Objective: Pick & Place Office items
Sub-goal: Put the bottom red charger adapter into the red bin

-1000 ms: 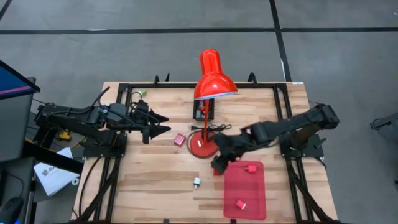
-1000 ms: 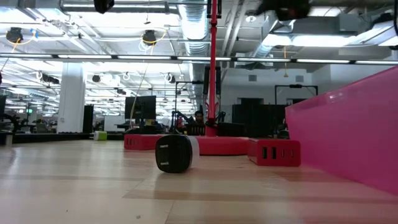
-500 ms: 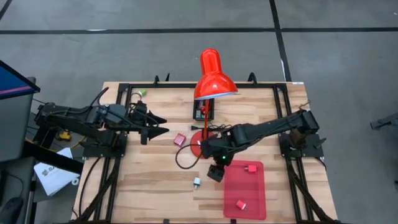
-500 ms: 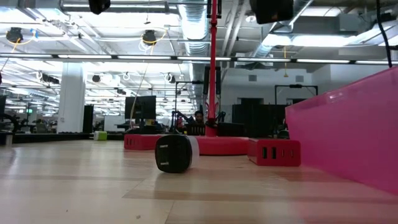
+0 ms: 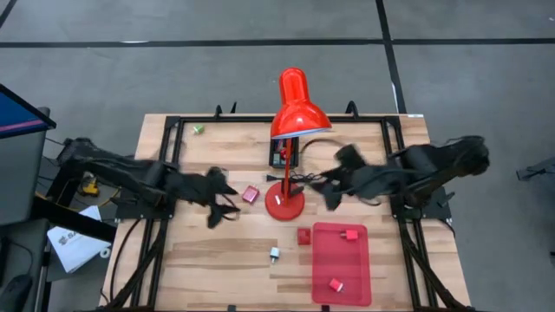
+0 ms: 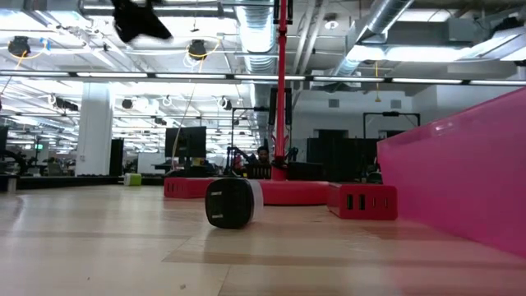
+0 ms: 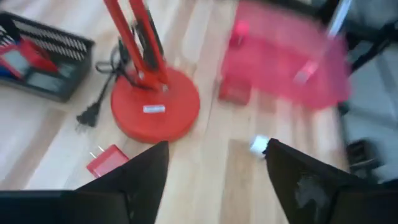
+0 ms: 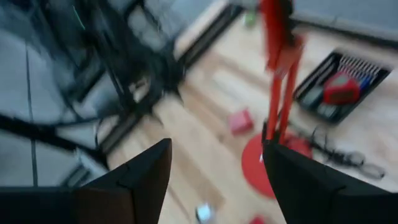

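The office items lie scattered on the wooden table. A pink block [image 5: 251, 194] sits left of the lamp base, and a red block [image 5: 304, 236] lies beside the tray's left edge. A white-silver piece [image 5: 274, 253] lies nearer the front, and a green piece [image 5: 198, 129] is at the far left. Another red block [image 5: 351, 234] and a red-white piece [image 5: 335, 284] lie in the tray. My left gripper [image 5: 221, 206] hovers open just left of the pink block [image 7: 107, 160]. My right gripper [image 5: 332, 189] hangs open to the right of the lamp base.
The tall red desk lamp [image 5: 293, 113] stands mid-table on its round base [image 5: 283, 204], with its cord and plug beside it. A black basket [image 5: 284, 154] of items sits behind the base. The flat red tray [image 5: 329, 260] lies at the near right. Bare wood lies at the near left.
My right gripper has drawn back from above the red block beside the tray, up and toward the table's far right. My left gripper has come down and a little toward the near edge, still open near the pink block. None of the items has moved.
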Motion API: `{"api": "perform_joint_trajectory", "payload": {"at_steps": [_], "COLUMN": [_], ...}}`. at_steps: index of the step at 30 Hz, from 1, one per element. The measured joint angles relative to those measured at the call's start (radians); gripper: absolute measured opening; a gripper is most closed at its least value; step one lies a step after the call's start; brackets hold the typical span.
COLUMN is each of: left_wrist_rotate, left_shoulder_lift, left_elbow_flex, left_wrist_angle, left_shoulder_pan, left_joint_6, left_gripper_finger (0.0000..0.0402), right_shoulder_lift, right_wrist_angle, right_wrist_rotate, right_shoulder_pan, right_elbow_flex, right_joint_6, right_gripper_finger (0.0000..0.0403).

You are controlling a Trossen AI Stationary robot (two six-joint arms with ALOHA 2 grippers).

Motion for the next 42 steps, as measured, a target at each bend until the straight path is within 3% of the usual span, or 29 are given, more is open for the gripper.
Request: {"api": "perform_joint_trajectory", "payload": {"at_steps": [8, 13, 17, 24, 42], "left_wrist_rotate": [0.104, 0.179, 0.190, 0.232, 0.262], "left_shoulder_lift": [0.401, 0.535, 0.611, 0.746, 0.962], "left_elbow_flex": [0.000, 0.000, 0.001, 0.077, 0.224], "left_wrist_angle": [0.323, 0.635, 0.781, 0.831, 0.834], "left_shoulder_pan": [-0.006, -0.015, -0.012, 0.022, 0.042], "left_joint_6": [0.064, 0.067, 0.044, 0.038, 0.040], "left_gripper_finger": [0.0179, 0.0146, 0.0105, 0.0008, 0.0000], "right_shoulder_lift": [-0.065, -0.062, -0.062, -0.062, -0.062], "right_wrist_angle": [0.000, 0.000, 0.000, 0.000, 0.008], "right_wrist_rotate": [0.212, 0.245, 0.275, 0.332, 0.354], "right_shoulder_pan": [0.071, 0.103, 0.129, 0.160, 0.152], "right_elbow_flex": [0.000, -0.001, -0.001, -0.001, -0.001], "right_joint_6": [0.028, 0.061, 0.091, 0.118, 0.127], "right_gripper_finger": [0.0245, 0.0245, 0.0245, 0.0245, 0.0245]}}
